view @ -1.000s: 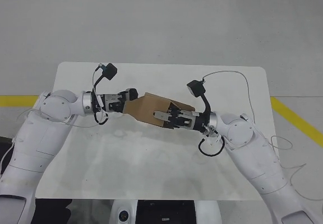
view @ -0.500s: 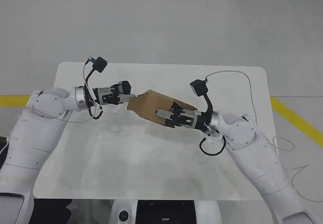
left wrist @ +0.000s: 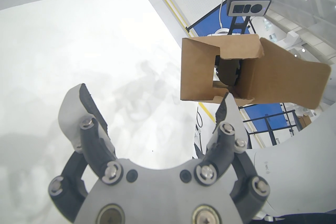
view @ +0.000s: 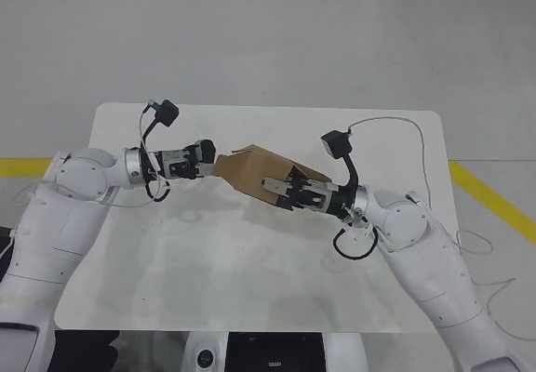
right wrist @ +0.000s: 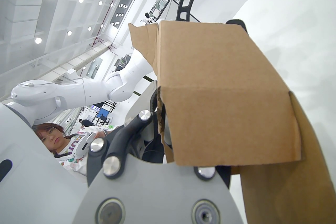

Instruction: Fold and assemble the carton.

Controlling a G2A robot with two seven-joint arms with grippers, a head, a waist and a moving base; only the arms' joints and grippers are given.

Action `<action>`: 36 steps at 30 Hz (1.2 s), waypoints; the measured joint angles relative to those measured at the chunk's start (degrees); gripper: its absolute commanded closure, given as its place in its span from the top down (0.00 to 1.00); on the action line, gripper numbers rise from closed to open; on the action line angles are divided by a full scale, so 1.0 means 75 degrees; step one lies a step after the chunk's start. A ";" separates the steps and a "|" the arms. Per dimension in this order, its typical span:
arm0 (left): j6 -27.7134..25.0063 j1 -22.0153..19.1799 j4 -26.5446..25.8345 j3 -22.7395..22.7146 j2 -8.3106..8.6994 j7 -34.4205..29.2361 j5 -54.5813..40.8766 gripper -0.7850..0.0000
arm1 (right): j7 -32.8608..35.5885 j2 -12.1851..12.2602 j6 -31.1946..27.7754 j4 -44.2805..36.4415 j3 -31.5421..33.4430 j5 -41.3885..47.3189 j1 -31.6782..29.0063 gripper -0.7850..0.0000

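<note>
Cardboard-end job: pinching carton [view: 249,170] wall in right gripper [view: 277,189], keeping it aloft over table [view: 249,279] middle with open end turned toward left gripper [left wrist: 155,93], jaws spread just beside a flap, presumably to fold it in.

Matt brown cardboard carton [view: 254,170] — edges ragged, smooth white table [view: 249,279], left gripper [left wrist: 155,92] silvery metal — pads [left wrist: 93,108] black, ribbed.

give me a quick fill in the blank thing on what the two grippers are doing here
1. The left gripper has its jaws ____.
2. The right gripper is shut on the ____.
3. Below both grippers lies a ____ table.

Missing words: open; carton; white.
</note>
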 measured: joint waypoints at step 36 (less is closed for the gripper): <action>-0.0054 -0.0045 0.0006 -0.0409 0.0128 0.0297 0.0016 1.00 | -0.0021 0.0099 0.0894 -0.0186 0.0189 -0.0897 -0.0175 0.00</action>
